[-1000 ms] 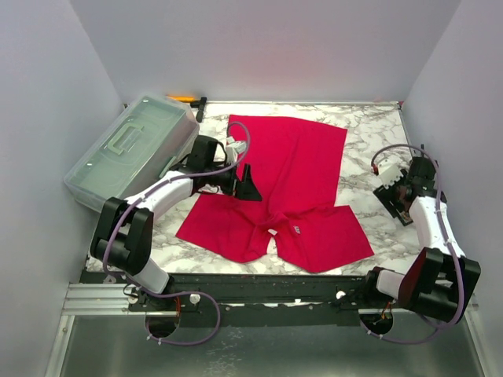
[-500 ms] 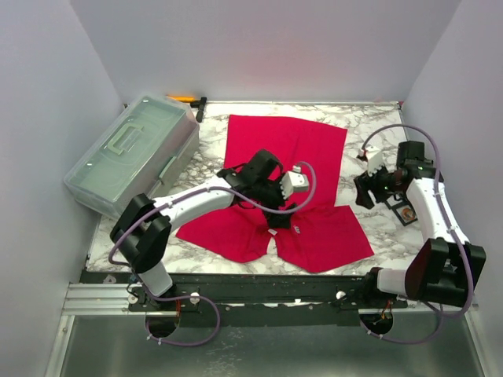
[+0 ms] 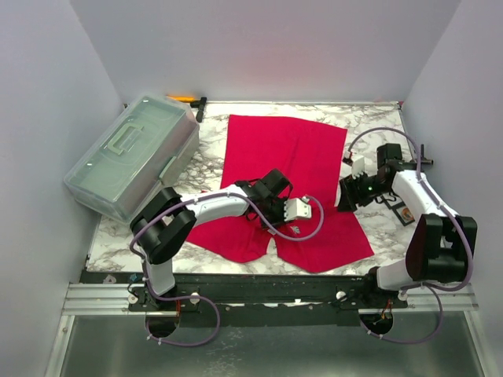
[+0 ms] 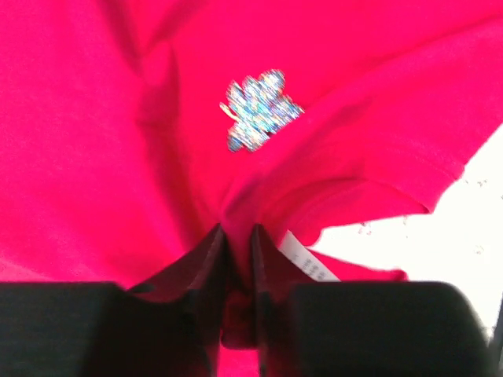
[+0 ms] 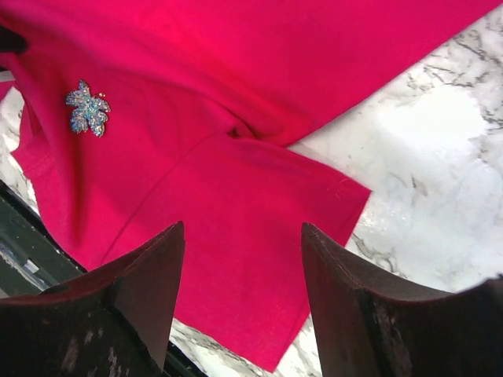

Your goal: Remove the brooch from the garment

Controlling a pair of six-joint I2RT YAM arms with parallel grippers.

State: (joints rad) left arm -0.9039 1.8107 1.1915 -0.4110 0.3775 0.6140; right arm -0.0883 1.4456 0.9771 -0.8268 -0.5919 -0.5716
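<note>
The garment (image 3: 291, 153) is a bright red T-shirt spread on the marble table, its neck toward the near edge. The brooch (image 4: 255, 110), a small sparkly silver-blue leaf shape, is pinned to the cloth near the neck; the right wrist view shows the brooch (image 5: 88, 108) at upper left. My left gripper (image 4: 237, 232) is shut on a raised fold of red cloth (image 4: 94, 118) just below the brooch, beside the white label (image 4: 306, 259). My right gripper (image 5: 244, 228) stands open above the shirt's sleeve (image 5: 236, 78) near its hem. From above, the left gripper (image 3: 275, 218) is at the neck and the right gripper (image 3: 346, 196) at the shirt's right edge.
A translucent plastic toolbox (image 3: 134, 153) stands at the left. An orange-handled tool (image 3: 187, 99) lies by the back wall. A small dark object (image 3: 405, 212) lies on the marble at right. Walls enclose the table on three sides.
My left arm came down to the neck and its jaws closed on a fold of cloth. My right arm moved left to the shirt's right edge.
</note>
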